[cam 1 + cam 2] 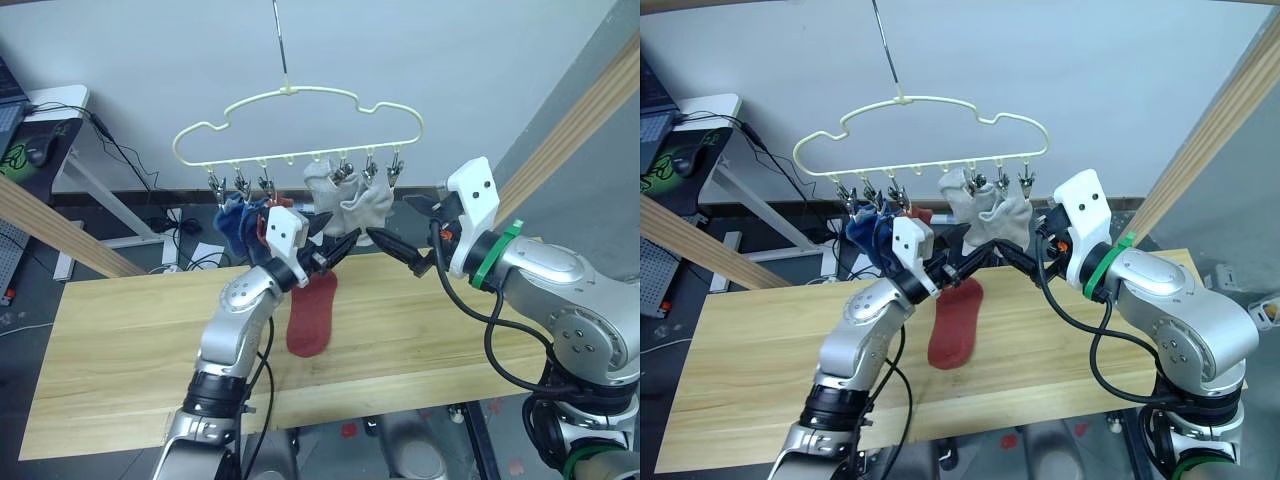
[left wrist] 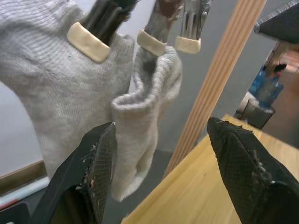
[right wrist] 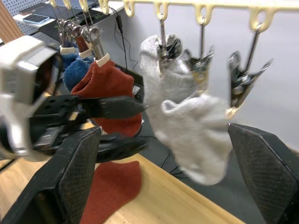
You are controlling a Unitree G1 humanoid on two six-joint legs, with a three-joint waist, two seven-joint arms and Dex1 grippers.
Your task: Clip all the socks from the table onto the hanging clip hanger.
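On the far left, beyond the counter (image 1: 120,340), a small white desk (image 1: 60,110) stands against the wall. The pale yellow clip hanger (image 1: 300,125) hangs above the counter's far edge by its long metal hook. Under its left clips hang the blue socks (image 1: 232,222), bunched together so that it is hard to tell them apart, and just right of them a red sock (image 3: 110,93) is clipped up, partly hidden behind the left gripper in the head views.

The left gripper (image 1: 335,250) is raised near the middle of the hanger, below the clips, its two black fingers spread wide with nothing between them; its wrist view looks past them at the grey fabric. Beneath it a second red sock (image 1: 312,312) lies flat on the counter, near the middle, toe toward the near edge.

Right of centre, two light grey socks (image 1: 350,200) hang side by side from the clips, touching each other. At least one silver clip (image 3: 243,86) to their right holds nothing.

The right gripper (image 1: 415,235) hovers just right of and below the grey socks, fingers well apart and empty. A slanted wooden post (image 1: 570,125) rises at the far right.
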